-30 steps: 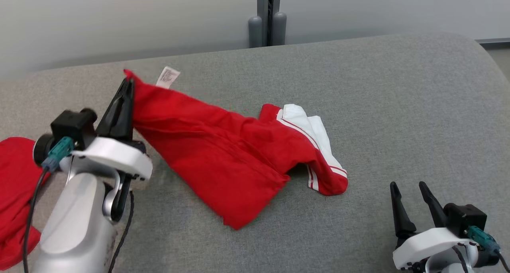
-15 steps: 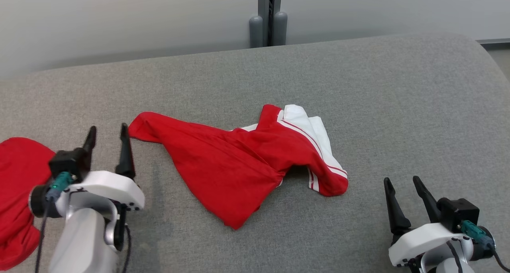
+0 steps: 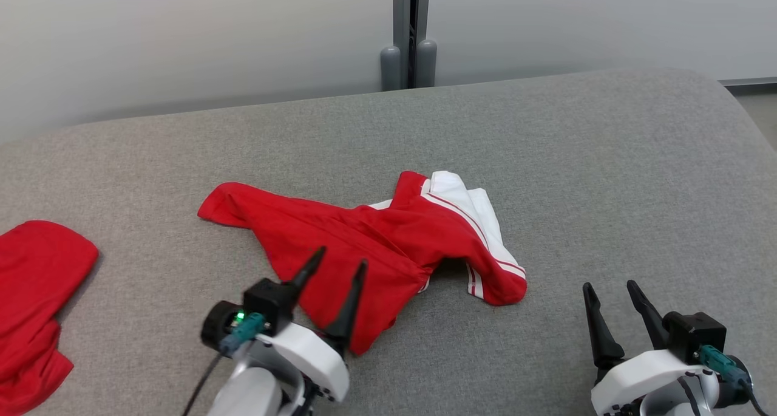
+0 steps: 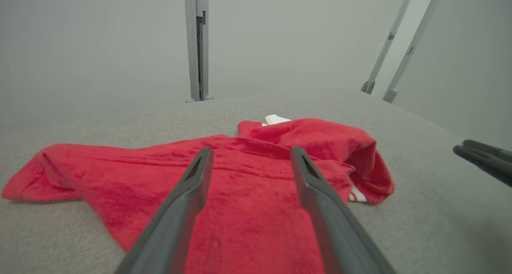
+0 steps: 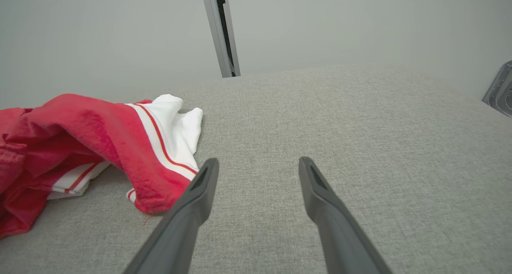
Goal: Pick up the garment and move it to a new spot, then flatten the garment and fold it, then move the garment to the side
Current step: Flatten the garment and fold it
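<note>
Loosely crumpled, the garment [image 3: 364, 234] lies beneath the parted left fingers [image 3: 352, 297].

Bare lab: padded table [image 3: 607, 161], partition walls [image 3: 182, 33]

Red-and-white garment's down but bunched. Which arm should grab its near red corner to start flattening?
Left, probably. The left gripper is open, fingers over the red part of the garment; the right gripper is open too, but over the cushion beside its white end.

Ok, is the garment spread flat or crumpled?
Crumpled. The garment lies creased, its white-striped end humped up and folded over itself, not spread flat.
</note>
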Motion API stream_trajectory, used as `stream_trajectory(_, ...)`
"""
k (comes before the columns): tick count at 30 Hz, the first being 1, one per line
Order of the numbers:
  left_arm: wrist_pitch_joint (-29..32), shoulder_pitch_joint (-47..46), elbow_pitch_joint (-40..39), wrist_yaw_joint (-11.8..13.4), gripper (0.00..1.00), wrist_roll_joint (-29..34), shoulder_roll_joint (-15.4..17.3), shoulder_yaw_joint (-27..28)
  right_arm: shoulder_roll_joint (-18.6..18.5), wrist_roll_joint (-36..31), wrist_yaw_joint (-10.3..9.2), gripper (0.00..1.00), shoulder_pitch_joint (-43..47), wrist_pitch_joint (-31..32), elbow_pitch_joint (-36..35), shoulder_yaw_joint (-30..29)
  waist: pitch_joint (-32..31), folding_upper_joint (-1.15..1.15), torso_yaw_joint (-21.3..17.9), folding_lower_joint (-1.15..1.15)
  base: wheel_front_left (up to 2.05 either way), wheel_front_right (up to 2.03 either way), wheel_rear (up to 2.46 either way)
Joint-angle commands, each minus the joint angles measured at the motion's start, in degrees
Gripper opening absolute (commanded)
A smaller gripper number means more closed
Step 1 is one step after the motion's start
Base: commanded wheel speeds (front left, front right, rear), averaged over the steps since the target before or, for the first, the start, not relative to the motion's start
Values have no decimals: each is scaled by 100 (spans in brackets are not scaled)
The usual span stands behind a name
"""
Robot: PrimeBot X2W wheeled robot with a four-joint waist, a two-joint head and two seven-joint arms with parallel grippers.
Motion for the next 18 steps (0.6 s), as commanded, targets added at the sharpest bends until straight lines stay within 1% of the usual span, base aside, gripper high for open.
stream_trajectory(1, -3, 0, -7, -16, 100, -46, 29, -66, -36, 11, 1, 100, 39, -27, -13, -15, 8, 0, -11, 0, 0, 0, 0)
stream_trajectory(5, -3, -143, 100, -28, 100, -250, 29, -826, -35, -18, 1, 100, 61, -27, -31, -22, 49, 0, -79, 0, 0, 0, 0)
stream_trajectory(8, -3, -293, 212, -25, 100, -359, 29, -1245, -36, -26, 1, 100, 21, -27, -30, -38, 89, 0, -132, 0, 0, 0, 0)
stream_trajectory(15, -3, -653, 482, 107, 100, -497, 25, -1677, -35, 0, 1, 100, -69, -27, -65, -27, 177, 0, -253, 0, 0, 0, 0)
stream_trajectory(18, -3, -757, 550, 210, 100, -561, 29, -1777, -35, 27, 1, 100, -80, -27, -85, -22, 208, 0, -294, 0, 0, 0, 0)
